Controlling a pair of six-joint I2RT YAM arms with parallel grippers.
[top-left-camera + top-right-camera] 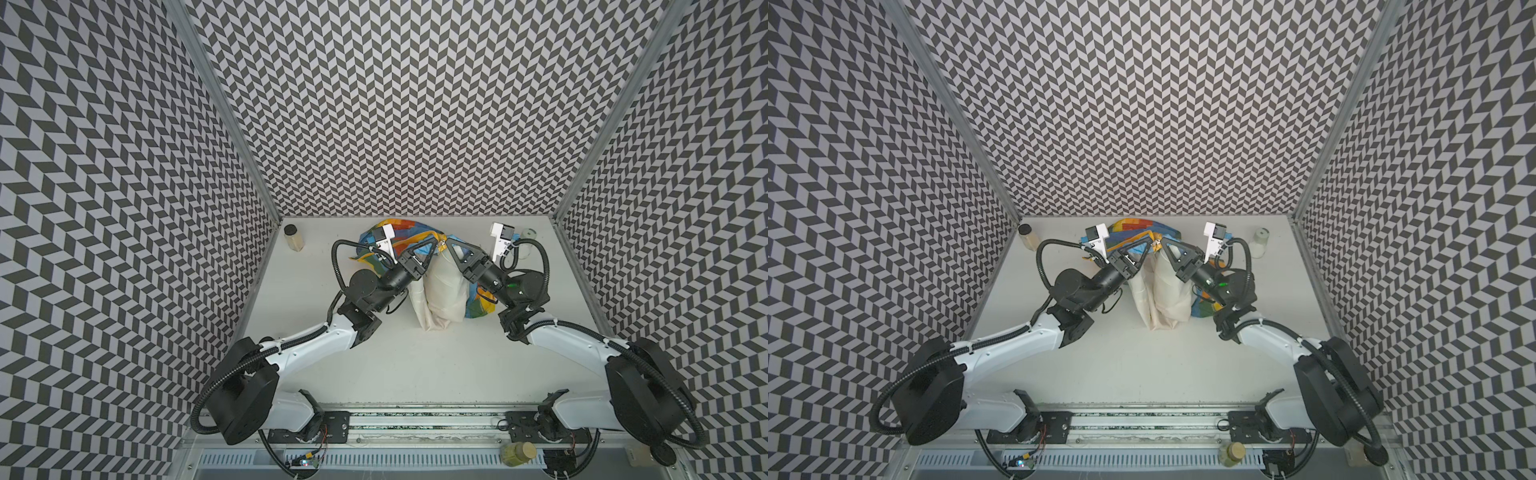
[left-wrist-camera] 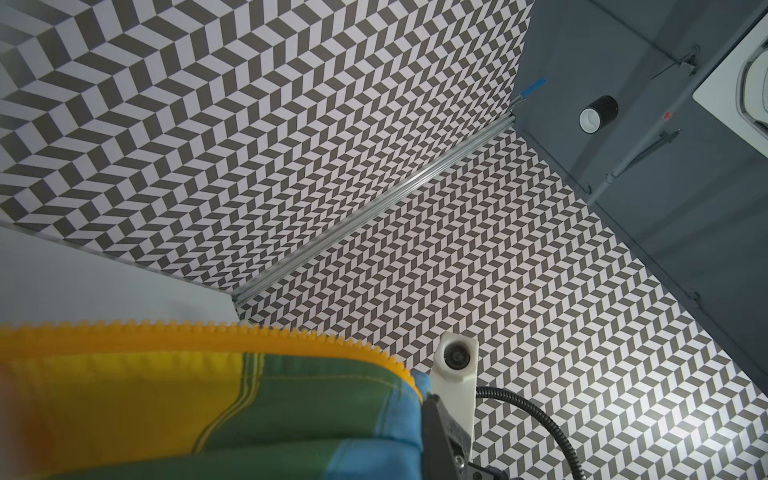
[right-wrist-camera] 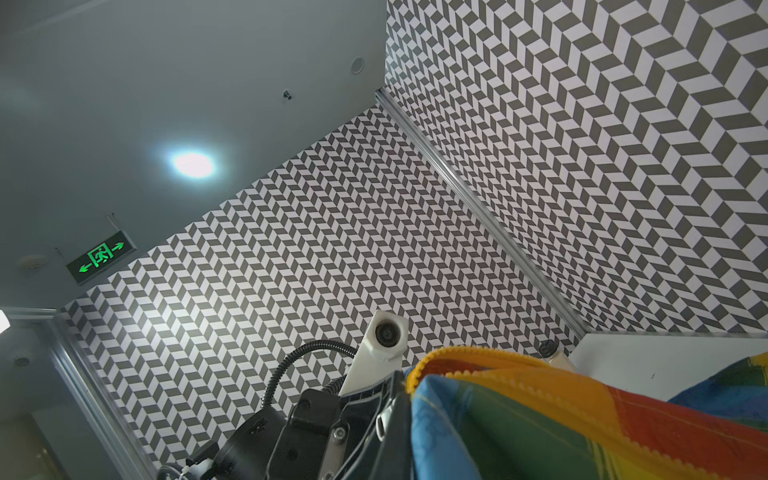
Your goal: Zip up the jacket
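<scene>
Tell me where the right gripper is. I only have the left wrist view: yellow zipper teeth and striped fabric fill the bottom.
Observer: In both top views the right gripper sits with its tips close to the left gripper. Both are shut on the top edge of the jacket.
Operator: Is the jacket off the table?
Observer: Not fully. Its cream lining hangs down facing the camera, and the bottom end rests on the table.
Operator: Any clutter nearby?
Observer: Two jars at the back corners, both apart from the jacket: a dark-lidded jar on the left and a pale jar on the right.
</scene>
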